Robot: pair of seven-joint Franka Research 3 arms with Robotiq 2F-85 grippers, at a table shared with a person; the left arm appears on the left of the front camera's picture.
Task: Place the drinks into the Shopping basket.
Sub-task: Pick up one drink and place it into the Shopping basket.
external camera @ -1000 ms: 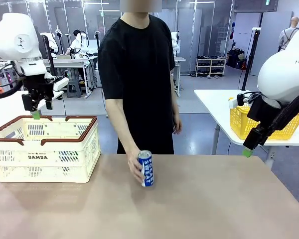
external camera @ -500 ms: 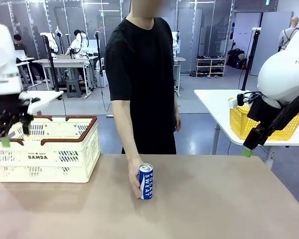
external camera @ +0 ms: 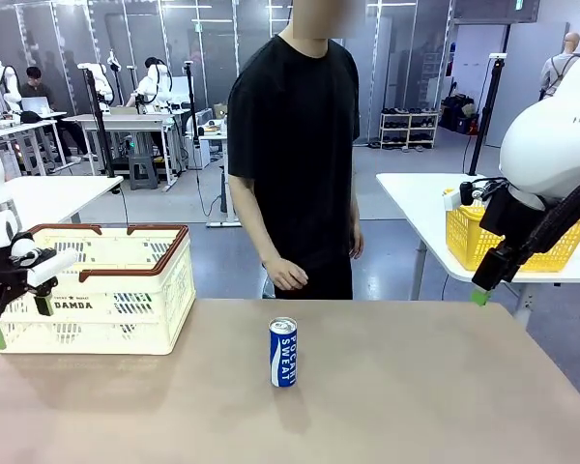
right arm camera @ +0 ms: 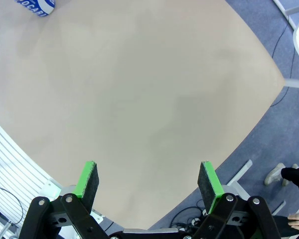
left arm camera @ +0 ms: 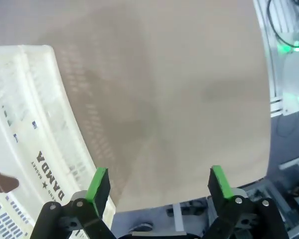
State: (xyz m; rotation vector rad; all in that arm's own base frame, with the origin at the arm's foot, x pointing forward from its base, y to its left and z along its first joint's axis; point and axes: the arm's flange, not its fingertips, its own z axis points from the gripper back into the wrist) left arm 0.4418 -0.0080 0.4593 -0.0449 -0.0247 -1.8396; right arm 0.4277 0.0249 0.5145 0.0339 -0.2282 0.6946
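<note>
We count one blue-and-white drink can (external camera: pixel 283 352), upright at centre frame on one tan table (external camera: pixel 416 406). We count one cream Shopping basket (external camera: pixel 106 290) at left, one yellow mesh basket (external camera: pixel 507 242) at right, two grippers, left gripper (left arm camera: pixel 159 184) and right gripper (right arm camera: pixel 148 181), and one person's hand (external camera: pixel 288 275).

My left gripper (external camera: pixel 17 311) hangs low at my far left, jaws apart; my right gripper (right arm camera: pixel 148 185) hovers raised, jaws wide.
</note>
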